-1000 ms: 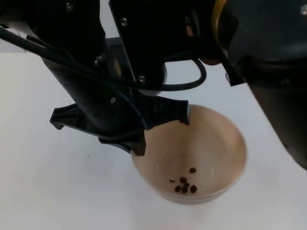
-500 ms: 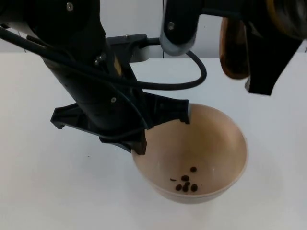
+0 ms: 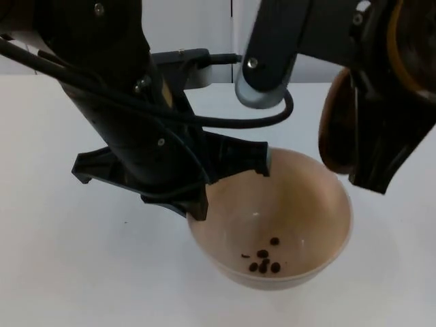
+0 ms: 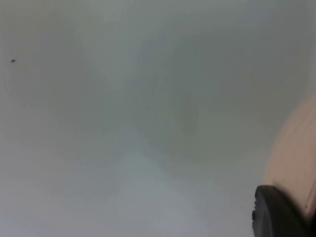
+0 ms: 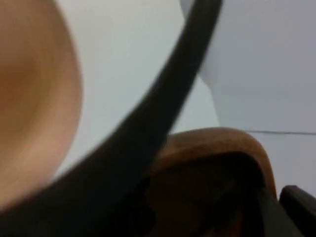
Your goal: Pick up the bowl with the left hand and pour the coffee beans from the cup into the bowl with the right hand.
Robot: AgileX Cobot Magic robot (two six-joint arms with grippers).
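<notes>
Left claw (image 3: pixel 231 180) gripping bowl (image 3: pixel 300 225) rim, right claw (image 3: pixel 368 146) holding cup (image 3: pixel 335 129)

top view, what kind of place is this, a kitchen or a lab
Most likely a robot lab bench, not a kitchen: a bare white table ending at a grey wall, with the left gripper holding a bowl of coffee beans.

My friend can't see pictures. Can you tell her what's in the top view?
A tan bowl with a few coffee beans inside is gripped at its rim by the left gripper over the white table. The right gripper holds a brown cup beside the bowl.
</notes>
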